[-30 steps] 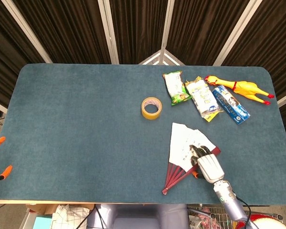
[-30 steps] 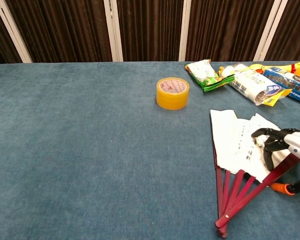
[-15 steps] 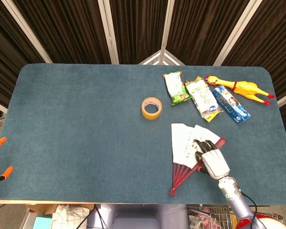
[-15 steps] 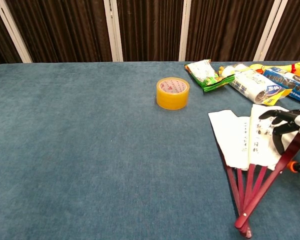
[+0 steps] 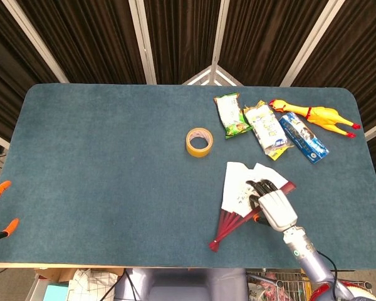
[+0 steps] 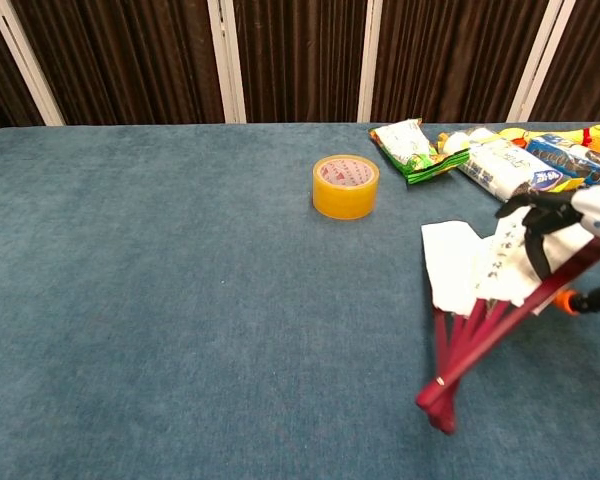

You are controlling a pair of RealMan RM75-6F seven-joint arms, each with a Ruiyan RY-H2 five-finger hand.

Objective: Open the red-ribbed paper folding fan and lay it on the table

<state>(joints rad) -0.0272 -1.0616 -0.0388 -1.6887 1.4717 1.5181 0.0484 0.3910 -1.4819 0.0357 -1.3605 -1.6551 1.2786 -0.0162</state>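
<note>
Red-ribbed fan (image 5: 240,191), partly spread, in right hand (image 5: 274,207) fingers (image 6: 536,215)

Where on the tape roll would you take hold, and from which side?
Judging by its pose, from above: the tape roll lies flat on the table, hole up, standing alone. One finger could go in the hole and the thumb on the outer wall, or pinch across the wall.

Blue felt table (image 5: 100,157): tape roll (image 5: 199,142), snack packets (image 5: 230,115), rubber chicken (image 5: 316,115), fan (image 5: 241,194).
</note>
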